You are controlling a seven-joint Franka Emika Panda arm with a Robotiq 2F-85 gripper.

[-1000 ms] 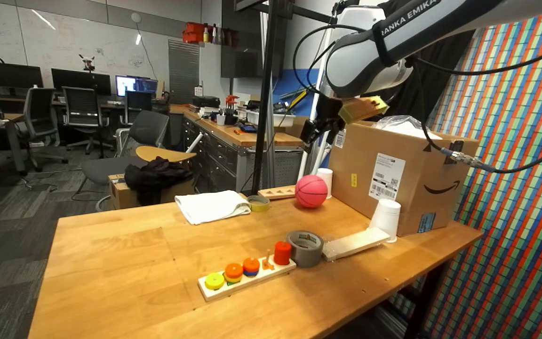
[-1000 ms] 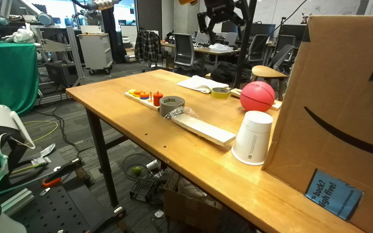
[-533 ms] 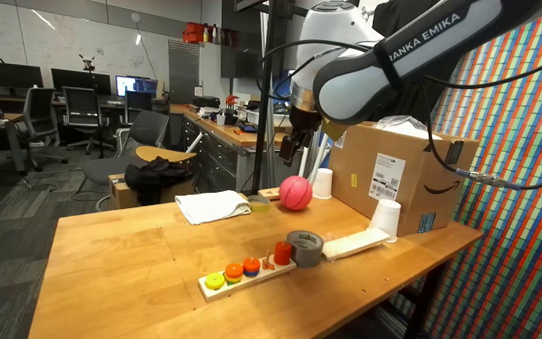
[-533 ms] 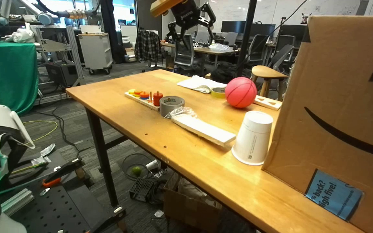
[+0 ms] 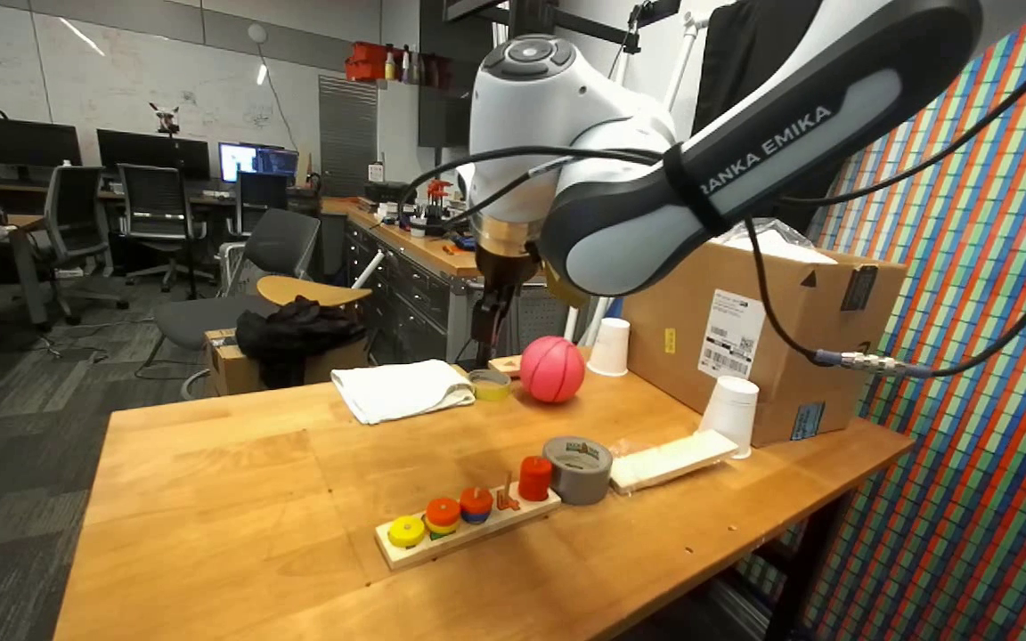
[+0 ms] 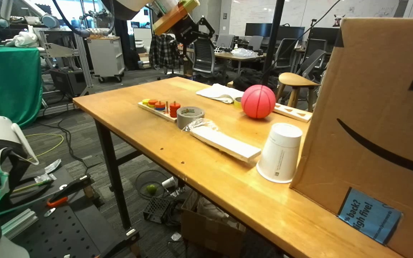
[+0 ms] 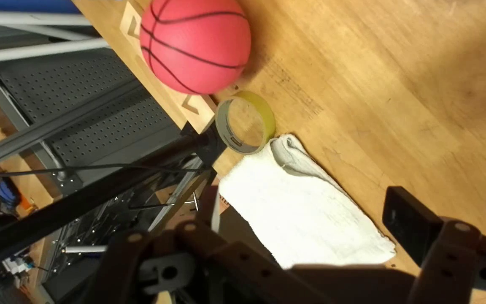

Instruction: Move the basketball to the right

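The basketball is a pink ball with dark lines (image 5: 552, 369), resting on the wooden table near its far edge. It also shows in an exterior view (image 6: 258, 101) and at the top of the wrist view (image 7: 195, 44). My gripper (image 5: 486, 338) hangs in the air above the far edge, left of the ball in that view, and does not touch it. In the wrist view its fingers (image 7: 306, 211) stand wide apart with nothing between them; the white cloth (image 7: 302, 215) lies below. The gripper also shows in an exterior view (image 6: 199, 44).
A yellow tape roll (image 5: 490, 387) and a wooden board with triangular cut-outs (image 6: 294, 113) lie beside the ball. White cups (image 5: 609, 347) (image 5: 728, 418), a large cardboard box (image 5: 682, 298), a plank (image 5: 673, 461), a grey tape roll (image 5: 580, 488) and a stacking toy (image 5: 468, 538) stand around. A black post rises behind.
The ball has rolled left in both exterior views, slowing and turning, and uncovers more of the cut-out board. My gripper has swung left in both exterior views, with its fingers apart.
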